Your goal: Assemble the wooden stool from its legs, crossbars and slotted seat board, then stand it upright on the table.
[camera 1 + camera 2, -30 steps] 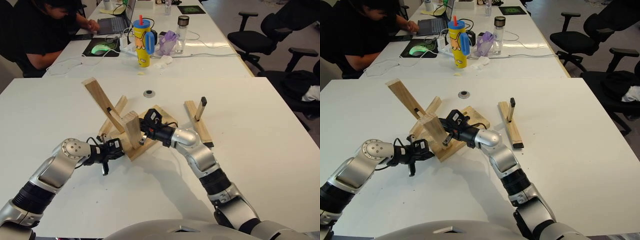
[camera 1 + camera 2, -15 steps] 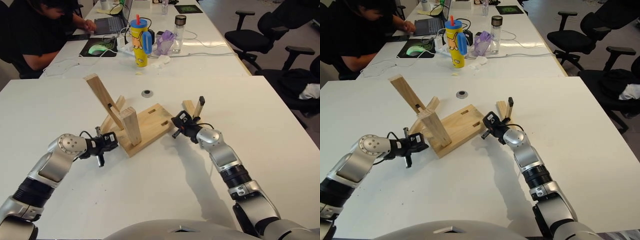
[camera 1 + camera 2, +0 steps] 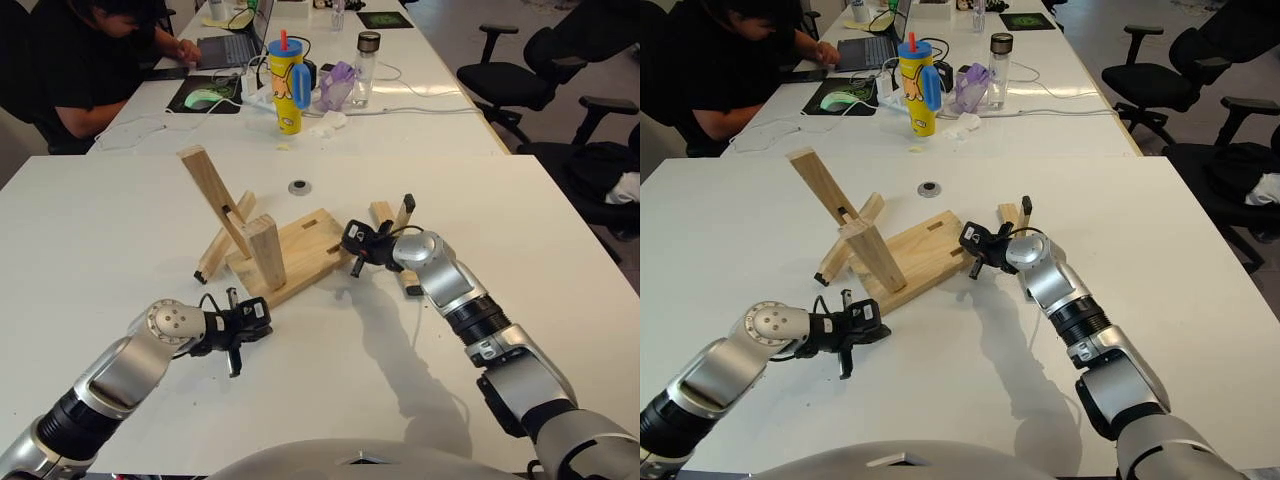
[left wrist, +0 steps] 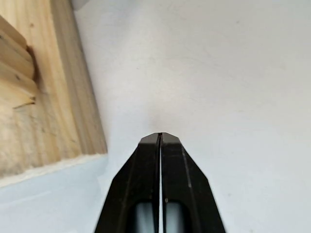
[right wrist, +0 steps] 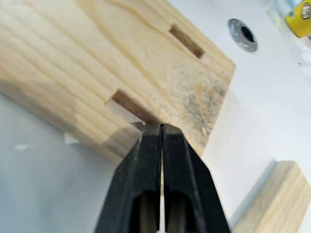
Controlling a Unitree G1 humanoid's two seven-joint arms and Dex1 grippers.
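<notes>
Your left gripper [image 4: 161, 137] is pressed together, holding nothing, low over the table [image 4: 218, 73] just beside the slotted seat board [image 3: 310, 245], which lies near the table's middle. Your right gripper [image 5: 162, 128] is also together, empty, its tip at a slot near the board's edge, perhaps touching it.

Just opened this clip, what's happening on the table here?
The robot is partway through building the wooden stool. The seat board lies on the table with one leg standing in it and a tilted leg behind. The right gripper, shut, has its tips at a slot near the board's edge. The left gripper, also shut and empty, is over bare table by the board's near corner. Loose wooden pieces lie beyond the right arm.
</notes>
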